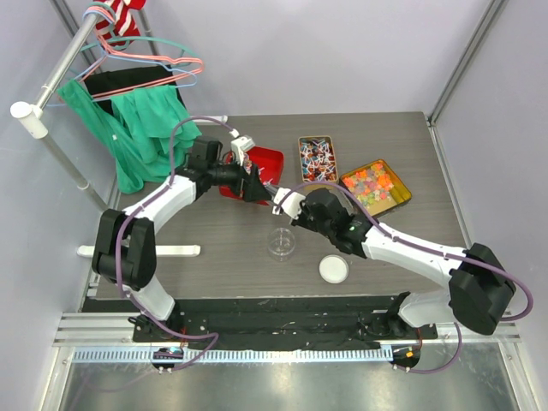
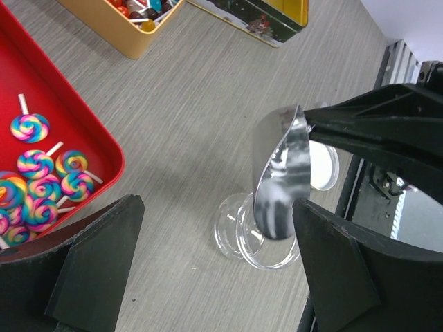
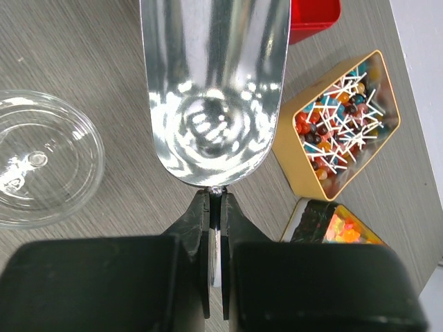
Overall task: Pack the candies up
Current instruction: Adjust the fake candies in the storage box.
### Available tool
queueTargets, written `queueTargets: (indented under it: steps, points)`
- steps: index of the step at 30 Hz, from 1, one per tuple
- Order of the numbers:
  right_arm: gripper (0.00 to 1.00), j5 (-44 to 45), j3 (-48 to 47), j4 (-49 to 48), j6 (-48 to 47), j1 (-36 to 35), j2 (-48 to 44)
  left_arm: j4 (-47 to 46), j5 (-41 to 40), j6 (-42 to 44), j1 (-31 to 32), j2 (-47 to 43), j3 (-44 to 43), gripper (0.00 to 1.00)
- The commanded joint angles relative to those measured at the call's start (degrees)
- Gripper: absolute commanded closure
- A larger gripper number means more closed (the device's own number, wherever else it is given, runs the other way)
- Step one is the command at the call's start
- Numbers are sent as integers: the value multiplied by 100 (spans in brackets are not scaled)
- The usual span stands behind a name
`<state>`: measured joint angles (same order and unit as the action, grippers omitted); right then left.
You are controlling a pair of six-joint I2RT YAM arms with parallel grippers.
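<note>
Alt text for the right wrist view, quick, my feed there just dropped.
The right gripper is shut on the handle of an empty metal scoop held over the grey table. A clear dish lies left of it; right of it are a gold tin of candies on white sticks and the corner of a red tray.

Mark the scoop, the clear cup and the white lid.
scoop (image 3: 214, 104), right wrist view, middle of its bowl.
clear cup (image 3: 41, 166), right wrist view, its bare bottom.
white lid (image 1: 334, 269), top external view, its centre.
</note>
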<state>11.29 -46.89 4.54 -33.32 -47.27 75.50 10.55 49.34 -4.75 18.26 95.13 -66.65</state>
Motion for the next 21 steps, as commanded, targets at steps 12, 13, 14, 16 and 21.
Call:
queueTargets:
  steps: [12, 13, 14, 16, 21]
  points:
    - [99, 286, -13, -673, -78, -248, 17, -211, 708, -192, 90, 251, -120, 50]
    - [99, 295, -13, -682, -78, -257, 17, -211, 734, -193, 99, 260, -129, 55]
    - [99, 295, 5, -682, -95, -266, 17, -211, 761, -201, 99, 269, -129, 60]
    - [99, 295, 14, -691, -104, -301, 34, -202, 796, -210, 107, 295, -137, 61]
    - [99, 330, 14, -752, -122, -354, 26, -185, 998, -228, 134, 339, -146, 86]
